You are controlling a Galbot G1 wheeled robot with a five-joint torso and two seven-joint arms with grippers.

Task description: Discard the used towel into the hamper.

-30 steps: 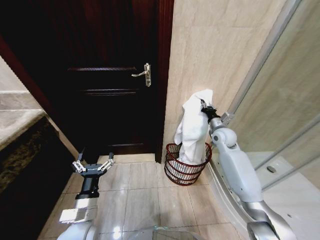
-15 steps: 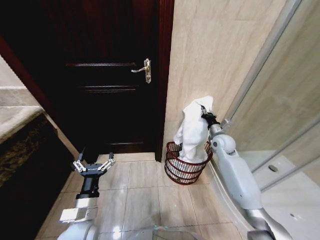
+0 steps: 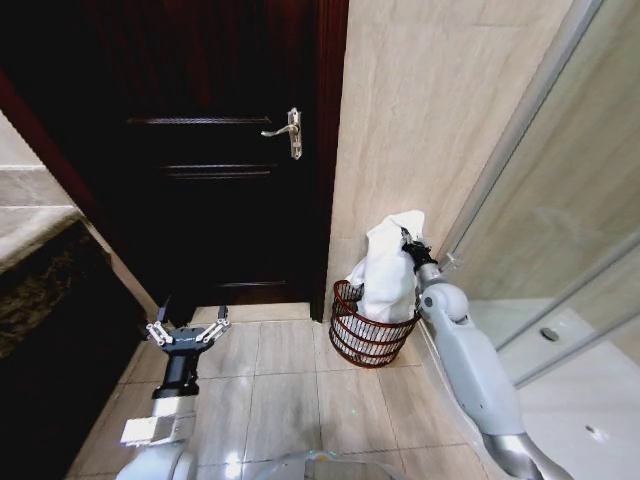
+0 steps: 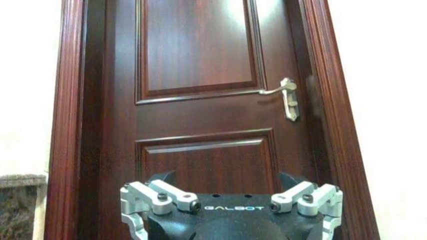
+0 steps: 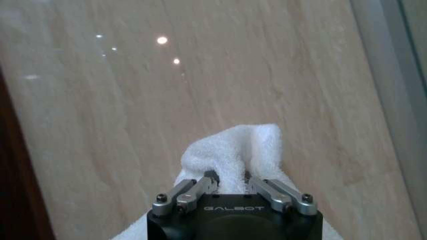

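- Counter (image 3: 35,235) of dark stone stands at the far left edge of the head view, and nothing on it belongs to the task.
- The left gripper (image 3: 187,332) hangs low over the floor tiles (image 3: 285,400), in front of the dark wooden door (image 3: 220,150). Its fingers are spread wide and hold nothing. I judge this arm is only waiting, kept out of the way of the other one.
- On its black body the word "GALBOT" can be read in the left wrist view, under the door handle (image 4: 287,95).
- The hamper (image 3: 372,328) stands on the floor in the corner, between the door frame and the tiled wall (image 3: 440,120), with the glass shower panel (image 3: 560,220) just beside it.
- The towel (image 3: 388,270) hangs straight down, and its lower part is already inside the hamper, while the top is above the rim.
- The right gripper (image 3: 412,246) is above the hamper, and its fingers are pressed on the top fold of the towel. Holding the cloth from the top lets it fall by its weight into the opening, so a release here probably drops it inside.
- The same word "GALBOT" is on this gripper in the right wrist view.
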